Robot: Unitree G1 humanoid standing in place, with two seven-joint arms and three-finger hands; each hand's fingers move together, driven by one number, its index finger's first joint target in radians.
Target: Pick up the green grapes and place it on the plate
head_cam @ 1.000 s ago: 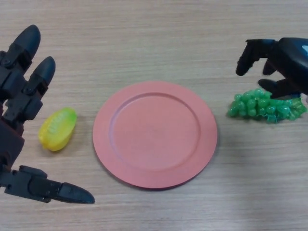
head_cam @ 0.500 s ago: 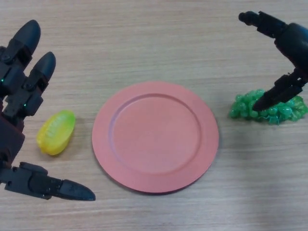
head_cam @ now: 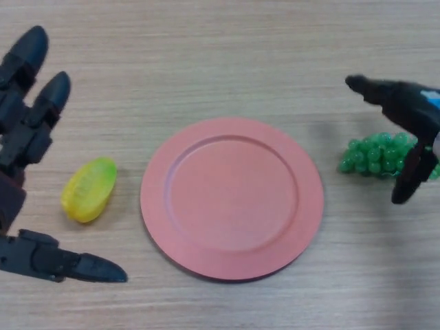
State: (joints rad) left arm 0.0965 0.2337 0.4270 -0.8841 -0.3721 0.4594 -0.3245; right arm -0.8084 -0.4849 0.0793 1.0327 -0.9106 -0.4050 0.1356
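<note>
The right hand was positioned over the green grapes so that its spread fingers and thumb bracketed the bunch for a grasp; the digits were extended and gripped nothing. The grapes lay on the table beneath that hand, with the empty plate just inboard of them. The left hand rested idle and spread, a yellow fruit on the table well below it.

Table: light wood grain, matt. Plate: smooth, matt pink plastic look. Green grapes: glossy plastic. Hands: black, smooth plastic.
</note>
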